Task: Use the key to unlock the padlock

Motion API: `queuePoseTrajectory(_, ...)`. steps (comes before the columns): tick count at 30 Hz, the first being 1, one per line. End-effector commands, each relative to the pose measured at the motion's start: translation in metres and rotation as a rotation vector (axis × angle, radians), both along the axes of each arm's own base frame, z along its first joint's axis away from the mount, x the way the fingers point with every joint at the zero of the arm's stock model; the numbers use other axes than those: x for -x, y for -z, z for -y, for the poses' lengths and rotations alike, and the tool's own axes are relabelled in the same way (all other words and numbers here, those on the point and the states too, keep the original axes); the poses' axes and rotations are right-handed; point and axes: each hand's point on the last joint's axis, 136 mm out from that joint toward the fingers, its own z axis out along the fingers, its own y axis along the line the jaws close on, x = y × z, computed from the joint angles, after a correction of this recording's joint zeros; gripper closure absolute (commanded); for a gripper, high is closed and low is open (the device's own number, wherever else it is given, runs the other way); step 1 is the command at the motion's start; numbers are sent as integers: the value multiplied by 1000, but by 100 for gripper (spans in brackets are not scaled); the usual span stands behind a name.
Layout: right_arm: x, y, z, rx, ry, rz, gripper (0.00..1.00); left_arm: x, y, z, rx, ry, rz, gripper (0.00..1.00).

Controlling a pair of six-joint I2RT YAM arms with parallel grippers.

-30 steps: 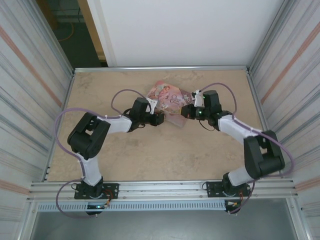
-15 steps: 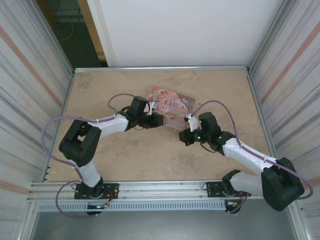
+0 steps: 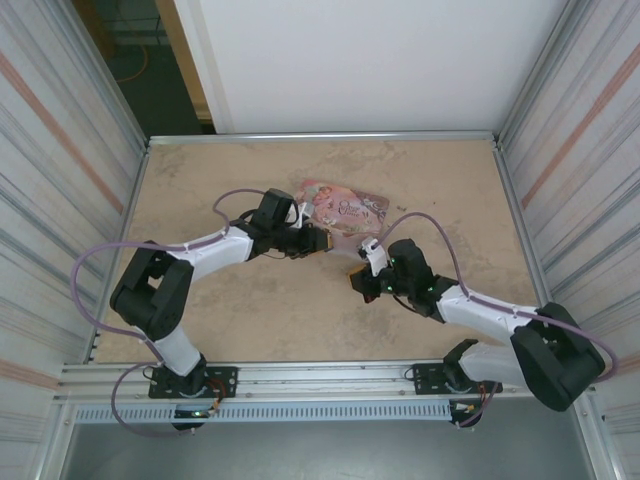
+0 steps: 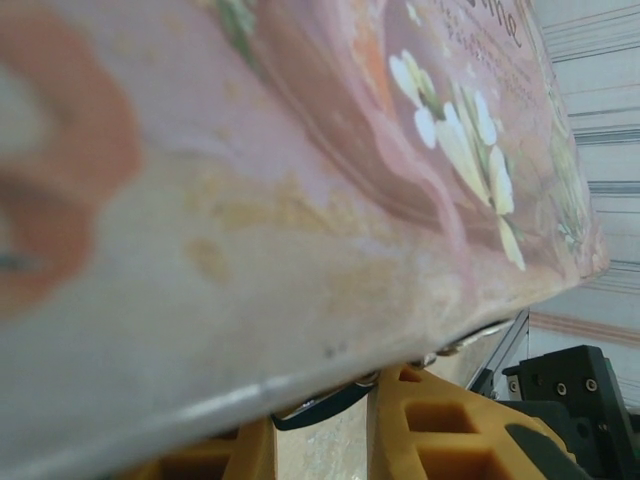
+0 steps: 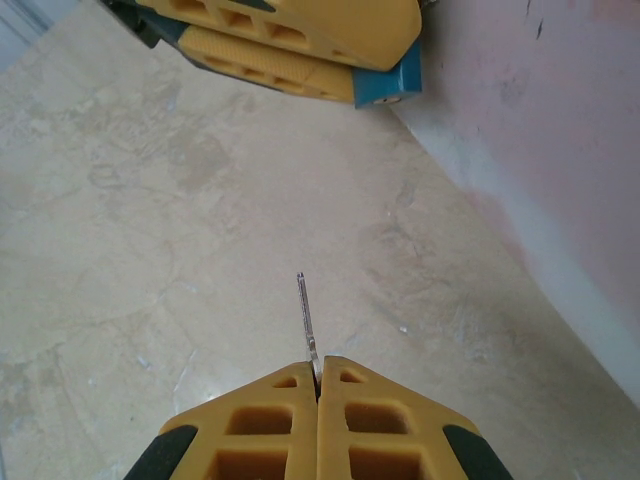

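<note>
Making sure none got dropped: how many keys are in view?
1. The key is pinched edge-on at the tips of the shut right gripper, short of the padlock. Another could lie hidden behind the pink tin.

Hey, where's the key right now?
In the right wrist view, the key pokes from the shut right gripper, short of the padlock held by the left gripper.

Blue padlock (image 5: 402, 82) beside the pink tin (image 5: 560, 150); slim key (image 5: 308, 315) apart.
</note>
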Motion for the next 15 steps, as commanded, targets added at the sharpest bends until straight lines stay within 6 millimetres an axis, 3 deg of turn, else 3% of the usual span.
queuePoseTrajectory(1,-7,-4,-10,-19,-23,61,100,6,-33,9,91,27,15,79)
queuePoseTrajectory(9,-23,2,-21,-16,-35,56,100,6,-30,6,74,23,20,79)
queuePoseTrajectory(15,-23,0,-18,-26,-40,29,100,2,-31,-10,37,-3,72,78)
